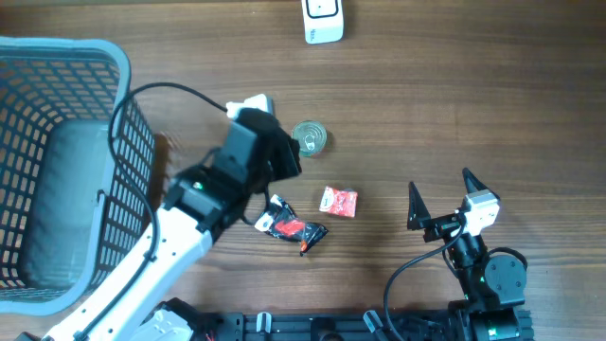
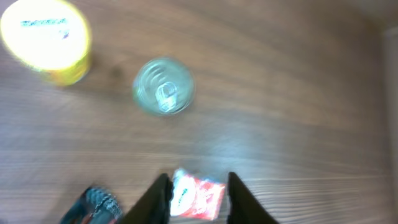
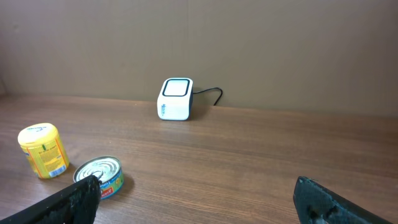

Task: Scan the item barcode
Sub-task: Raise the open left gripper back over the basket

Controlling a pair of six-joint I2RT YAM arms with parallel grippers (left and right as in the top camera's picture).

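Brown wood-grain surface (image 1: pixel 473 95) shows in all three views, with a white scanner (image 1: pixel 322 21) at its far edge and a blue-grey basket (image 1: pixel 57 161) on the left.

The item in play is, by my judgement, the red packet (image 1: pixel 339 202). It lies flat near the middle of the surface, just right of a dark wrapper (image 1: pixel 292 227) and nearer the robot than the tin can (image 1: pixel 310 137). A yellow tub (image 2: pixel 46 40) stands beside the can.

The left pincer (image 2: pixel 198 177) hangs above the surface with its fingers partly spread and nothing between them. In its own blurred view the packet shows in the gap, but from overhead the packet lies apart from the pincer, so it probably lies on the wood below, not in the grip. The right pincer (image 1: pixel 443 194) is spread wide and empty, well to the right.

To do the pick well:
- Centre the jaws over the packet and come down until the tips nearly meet the wood, since so thin a thing may slide.
- Pinch one edge only, leaving both faces bare.
- Carry the packet to the scanner and turn the printed code toward its window.

The packet is small, flat and crinkly, red with white print, and set slightly askew. No barcode can be made out on the upper face, so the code may be underneath.
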